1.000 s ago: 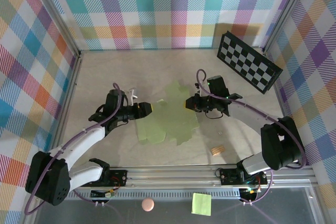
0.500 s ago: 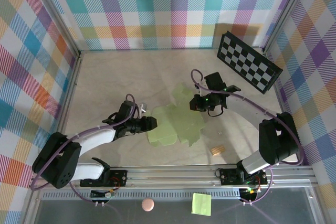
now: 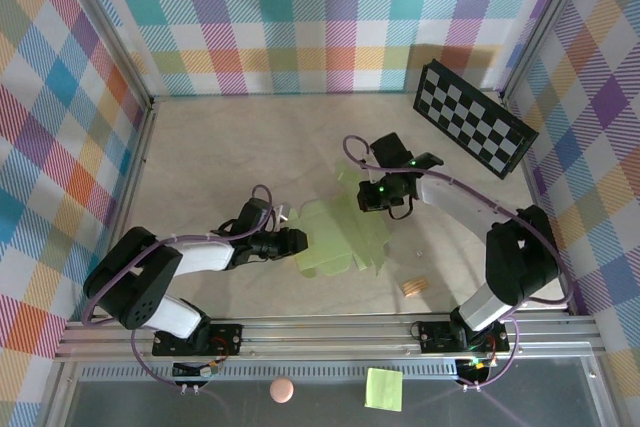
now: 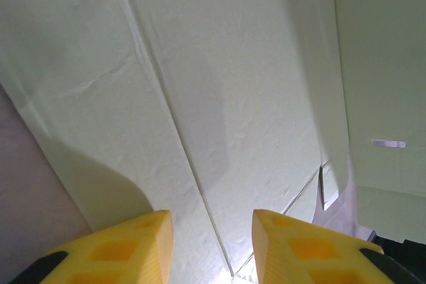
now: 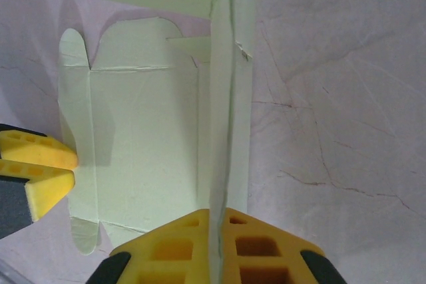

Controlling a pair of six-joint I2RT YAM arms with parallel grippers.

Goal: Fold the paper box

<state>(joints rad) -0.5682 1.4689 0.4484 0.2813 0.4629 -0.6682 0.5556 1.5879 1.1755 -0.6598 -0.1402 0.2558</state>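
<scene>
The paper box is a pale lime-green creased card sheet lying mid-table, with its far right part raised. My right gripper is shut on the edge of that raised panel; in the right wrist view the panel stands on edge between the fingers of the right gripper, and the flat part of the box lies to its left. My left gripper is at the sheet's left edge. In the left wrist view the left gripper has its yellow fingers apart over the box, holding nothing.
A checkerboard leans at the back right wall. A small tan wooden piece lies near the front right. Beyond the front rail are a green sticky note and a pink round thing. Plaid walls enclose the table.
My left gripper has moved right and nearer, onto the sheet's left edge, with its jaws narrowing. The right gripper turned almost in place holding the sheet's edge.
</scene>
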